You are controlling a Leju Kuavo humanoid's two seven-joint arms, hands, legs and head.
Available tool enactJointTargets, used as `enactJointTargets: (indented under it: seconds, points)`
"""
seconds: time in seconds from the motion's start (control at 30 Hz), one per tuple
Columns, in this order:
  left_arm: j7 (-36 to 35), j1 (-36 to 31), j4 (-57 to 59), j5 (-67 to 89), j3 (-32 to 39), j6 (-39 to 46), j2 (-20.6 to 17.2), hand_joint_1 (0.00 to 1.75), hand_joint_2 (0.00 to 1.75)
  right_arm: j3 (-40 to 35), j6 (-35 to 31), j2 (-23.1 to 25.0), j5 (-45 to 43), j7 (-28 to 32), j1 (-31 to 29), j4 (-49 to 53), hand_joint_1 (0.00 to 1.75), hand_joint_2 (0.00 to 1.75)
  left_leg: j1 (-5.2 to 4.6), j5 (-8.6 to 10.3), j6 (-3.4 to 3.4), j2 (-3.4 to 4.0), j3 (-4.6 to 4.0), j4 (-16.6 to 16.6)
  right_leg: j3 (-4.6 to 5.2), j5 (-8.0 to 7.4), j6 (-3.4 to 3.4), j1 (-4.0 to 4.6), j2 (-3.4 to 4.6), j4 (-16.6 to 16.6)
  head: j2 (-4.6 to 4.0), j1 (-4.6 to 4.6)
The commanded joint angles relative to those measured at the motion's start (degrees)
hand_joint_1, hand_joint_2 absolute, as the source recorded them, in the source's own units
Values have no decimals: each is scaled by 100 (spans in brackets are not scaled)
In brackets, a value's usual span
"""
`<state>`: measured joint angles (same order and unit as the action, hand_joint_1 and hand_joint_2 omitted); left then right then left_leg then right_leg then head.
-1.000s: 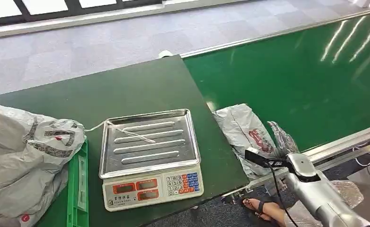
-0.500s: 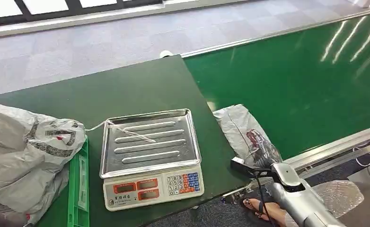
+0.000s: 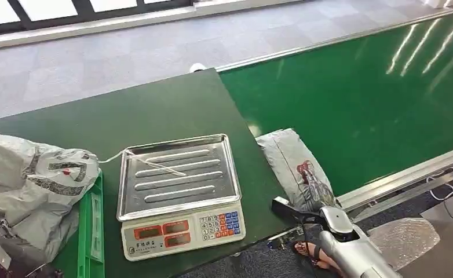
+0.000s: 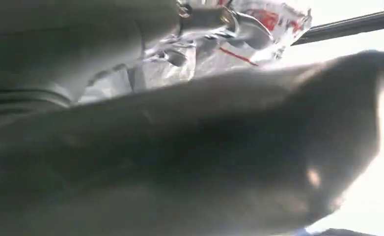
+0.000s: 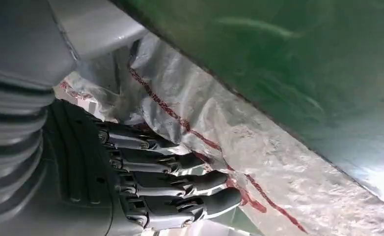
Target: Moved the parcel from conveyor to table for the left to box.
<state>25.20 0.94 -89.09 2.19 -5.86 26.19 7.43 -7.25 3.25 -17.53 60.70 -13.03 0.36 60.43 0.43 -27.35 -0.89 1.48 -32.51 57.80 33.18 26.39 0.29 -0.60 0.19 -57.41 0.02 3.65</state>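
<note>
Currently, parcel: grey plastic mailer with red print (image 3: 298, 168), lying on the green conveyor (image 3: 375, 98) at its near edge, just beside the dark table (image 3: 154, 110).
Right hand: my right hand (image 5: 150, 182) lies on the parcel (image 5: 259, 162); the right wrist view shows my dark fingers (image 5: 190, 184) stretched along the crinkled film and touching it. I cannot tell whether they grip it.
Right arm: silver forearm (image 3: 351, 249) enters from below, its wrist end at the parcel's near end.
Left hand: blurred and close in the left wrist view; I cannot tell how it is set.
Scale: steel weighing pan and keypad base (image 3: 178, 191), on the table, apart from the parcel.
Bags: filled grey bags (image 3: 27, 185) at the table's left, over a green crate (image 3: 91, 226).
</note>
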Motion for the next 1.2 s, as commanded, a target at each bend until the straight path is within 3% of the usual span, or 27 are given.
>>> enactJointTargets:
  seconds: [0.03,0.23,0.33,0.37,0.4,0.5,0.53,0.57,0.6,0.63,0.67,0.7,0.73,0.77,0.8,0.83,0.87,0.9,0.93,0.97,1.07,1.17,1.2]
  points:
    - [-70,-375,695,27,-153,-98,54,0,0,-871,540,-254,-209,-67,547,-356,0,175,11,7,-4,-54,21,-12,-40,8,-5,10,-49,20,0,2]
    - [-182,-508,826,1,-188,-208,73,0,0,-1246,934,-221,-320,-80,597,-585,0,175,37,-26,-10,-40,166,-7,-135,39,-13,33,-41,22,0,2]
    - [-189,-664,960,-4,-196,-224,79,0,0,-1324,944,-247,-324,-65,562,-672,0,175,48,-29,-21,-64,177,-9,-153,49,-24,44,-61,33,0,2]
    - [-191,-677,969,-6,-195,-225,78,0,0,-1327,948,-259,-322,-60,542,-673,0,175,57,-57,-20,-40,208,2,-179,64,-31,54,-41,26,0,2]
    - [-191,-677,969,-6,-195,-225,78,0,0,-1327,948,-259,-322,-60,542,-673,0,175,60,-41,-19,-63,181,-7,-161,57,-30,58,-61,39,0,2]
    - [-191,-677,975,-6,-194,-226,76,0,0,-1325,948,-266,-322,-60,530,-673,0,175,80,-95,-39,-22,240,17,-234,93,-42,74,-18,20,0,0]
    - [-191,-677,975,-6,-194,-226,76,0,0,-1325,948,-266,-322,-60,530,-673,0,175,78,-86,-34,-39,191,15,-205,86,-41,71,-33,21,-2,2]
    - [-191,-677,975,-6,-194,-226,76,0,0,-1325,948,-266,-322,-60,530,-673,0,175,88,-127,-44,-10,245,23,-259,115,-49,79,-9,15,0,0]
    - [-191,-677,975,-6,-194,-226,76,0,0,-1325,948,-266,-322,-60,530,-673,0,175,86,-120,-35,-25,214,25,-232,114,-45,77,-22,13,0,2]
    - [-191,-677,975,-6,-194,-226,76,0,0,-1325,948,-266,-322,-60,530,-673,0,175,93,-141,-46,-4,260,28,-273,130,-52,83,-1,10,0,0]
    - [-201,-679,1010,-22,-194,-233,74,0,0,-1369,951,-277,-342,-71,508,-709,0,175,92,-128,-44,-18,227,28,-244,121,-52,83,-13,11,0,2]
    - [-210,-704,1060,-43,-194,-255,79,0,0,-1445,961,-314,-373,-75,501,-712,0,175,99,-145,-52,9,273,22,-281,131,-54,88,14,15,0,2]
    - [-214,-725,1102,-48,-195,-268,90,0,0,-1493,980,-347,-461,-64,527,-692,0,175,102,-141,-51,5,262,20,-272,127,-54,91,11,20,0,2]
    - [-214,-741,1124,-49,-199,-273,95,0,0,-1512,985,-360,-506,-56,548,-673,5,175,100,-147,-53,9,276,13,-282,133,-55,89,18,24,0,2]
    - [-214,-747,1135,-51,-201,-276,100,0,0,-1530,989,-370,-504,-64,571,-653,129,175,98,-140,-53,-9,246,10,-260,130,-53,88,3,26,0,2]
    - [-214,-752,1137,-52,-199,-279,99,0,0,-1552,991,-366,-505,-64,585,-626,175,175,97,-132,-52,-25,233,5,-250,122,-53,87,-10,35,0,2]
    - [-215,-734,1120,-55,-185,-287,101,0,0,-1630,953,-410,-571,-31,624,-490,175,175,102,-162,-53,-3,272,23,-281,147,-56,91,9,17,0,0]
    - [-217,-727,1106,-58,-174,-298,102,0,0,-1674,953,-421,-626,-30,648,-417,175,175,98,-150,-48,-22,237,23,-253,141,-52,88,-8,17,0,2]
    - [-221,-728,1106,-61,-166,-309,104,0,0,-1719,970,-447,-668,-45,687,-321,175,175,105,-176,-55,6,294,26,-301,160,-54,93,17,15,0,0]
    - [-223,-730,1109,-63,-159,-318,106,0,0,-1752,978,-468,-717,-95,709,-252,175,175,98,-157,-50,-18,248,24,-264,148,-51,87,-4,15,0,2]
    - [-223,-730,1109,-63,-159,-318,106,0,0,-1752,978,-468,-717,-95,709,-252,175,175,109,-183,-54,6,296,24,-310,161,-55,98,17,21,0,2]
    - [-223,-730,1109,-63,-159,-318,106,0,0,-1752,978,-468,-717,-95,709,-252,175,175,105,-169,-46,-17,267,15,-287,156,-53,94,-5,28,0,2]
    - [-223,-730,1109,-63,-159,-318,106,0,0,-1752,978,-468,-717,-95,709,-252,175,175,105,-185,-47,2,302,17,-315,169,-55,93,11,24,0,2]
